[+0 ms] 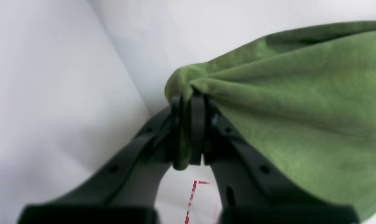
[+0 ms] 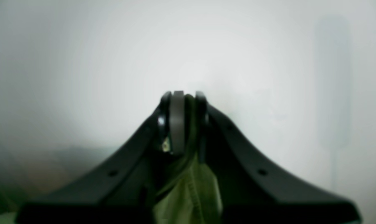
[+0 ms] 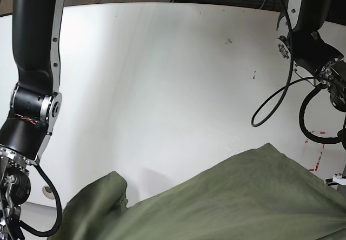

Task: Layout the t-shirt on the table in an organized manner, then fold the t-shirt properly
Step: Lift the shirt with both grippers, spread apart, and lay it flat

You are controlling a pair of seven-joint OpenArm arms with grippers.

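The olive-green t-shirt hangs loosely between my two arms, held high above the white table. In the left wrist view my left gripper is shut on a bunched edge of the t-shirt, which fans out to the right. In the right wrist view my right gripper is shut on a fold of the t-shirt, which hangs down between the fingers. Neither gripper's fingertips show in the base view.
A red tape mark lies on the table near the right edge and also shows under the left gripper. Small dark specks dot the far right. A black cable loop hangs from the arm on the right. Cables lie behind the table's far edge.
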